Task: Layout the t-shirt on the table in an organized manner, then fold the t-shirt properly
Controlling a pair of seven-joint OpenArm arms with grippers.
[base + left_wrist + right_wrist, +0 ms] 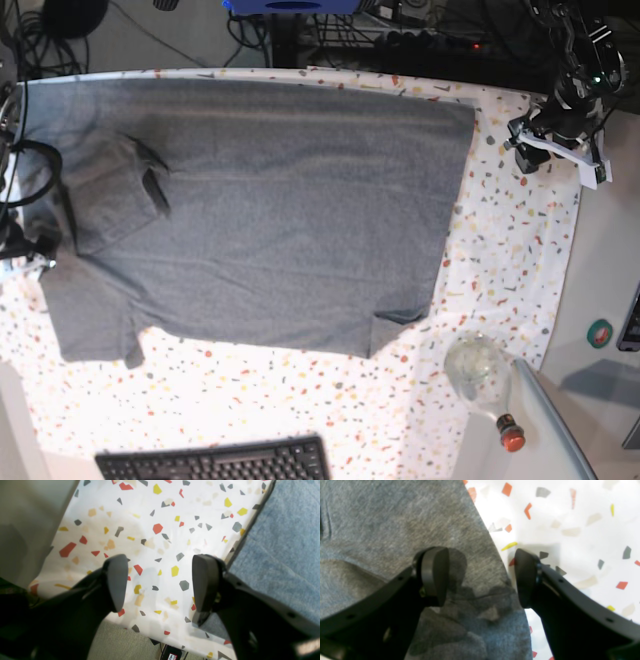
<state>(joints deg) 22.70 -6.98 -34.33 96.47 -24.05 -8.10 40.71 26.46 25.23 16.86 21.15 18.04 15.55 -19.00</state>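
The soft heather-grey short-sleeved t-shirt (270, 210) lies spread out nearly flat on the table (500, 270) with the white cloth dotted in red, yellow and grey, so the laying-out step looks almost done. The right gripper (481, 577) hangs just above the shirt's edge with its jaws apart and nothing in them, and the left gripper (158, 582) waits over bare table by the table's edge, its jaws apart and empty too. I think the next move calls for smoothing the turned-up corner and bunched sleeve, then gripping an edge to fold.
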